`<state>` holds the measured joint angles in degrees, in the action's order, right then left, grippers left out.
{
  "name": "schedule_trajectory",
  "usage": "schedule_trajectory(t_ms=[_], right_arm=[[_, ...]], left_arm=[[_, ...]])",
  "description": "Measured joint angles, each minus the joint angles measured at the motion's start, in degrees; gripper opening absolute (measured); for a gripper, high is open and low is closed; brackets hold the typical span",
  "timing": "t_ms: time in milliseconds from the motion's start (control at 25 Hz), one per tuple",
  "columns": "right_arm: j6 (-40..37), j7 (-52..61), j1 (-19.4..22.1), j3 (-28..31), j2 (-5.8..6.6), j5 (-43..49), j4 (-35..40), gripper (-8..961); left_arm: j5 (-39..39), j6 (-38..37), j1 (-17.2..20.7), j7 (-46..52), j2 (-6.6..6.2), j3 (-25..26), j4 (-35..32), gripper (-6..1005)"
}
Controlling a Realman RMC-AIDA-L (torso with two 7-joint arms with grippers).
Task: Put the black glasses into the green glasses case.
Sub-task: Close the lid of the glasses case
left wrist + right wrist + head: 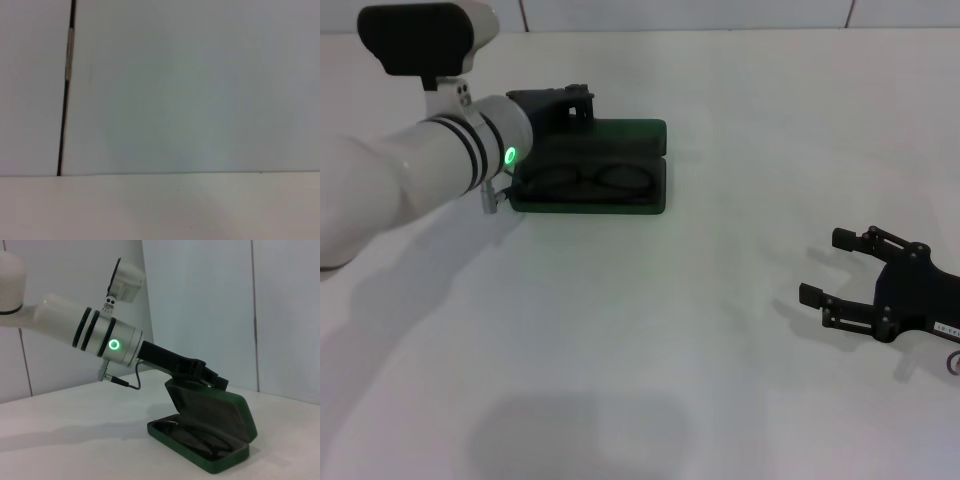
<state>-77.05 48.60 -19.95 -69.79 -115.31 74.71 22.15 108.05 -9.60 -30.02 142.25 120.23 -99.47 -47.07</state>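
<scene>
The glasses [588,179] lie inside the open case [620,205] at the table's [670,330] far left, the left gripper [572,103] touching its half-raised lid, grip state unclear, while the right gripper [827,268] rests spread apart, well away.

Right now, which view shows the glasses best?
The head view: the glasses lie in the open case, both lenses visible from above. The right wrist view shows them side-on, dark against the lining. The left wrist view shows none.

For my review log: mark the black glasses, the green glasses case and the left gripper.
black glasses [588,178], head view, bridge between the lenses.
green glasses case [235,412], right wrist view, outer shell of the raised lid.
left gripper [565,102], head view, black body above the lid.
</scene>
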Motion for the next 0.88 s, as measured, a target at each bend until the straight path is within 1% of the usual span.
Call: schedule_trajectory(t_ms=[400,720,880], right_arm=[[0.1,0.0,-0.1,0.0,0.0,0.0,0.0,859],[0.2,0.0,-0.1,0.0,-0.05,0.0,0.0,858],[0.2,0.0,-0.1,0.0,-0.09,0.0,0.0,858]], left_arm=[[0.0,2.8,2.1,-0.7,0.02,-3.1,-1.0,37],[0.0,3.6,2.9,-0.6,-0.02,-5.0,-1.1,37],[0.0,5.4,3.1,-0.7,-0.18,-7.1,-0.9,36]])
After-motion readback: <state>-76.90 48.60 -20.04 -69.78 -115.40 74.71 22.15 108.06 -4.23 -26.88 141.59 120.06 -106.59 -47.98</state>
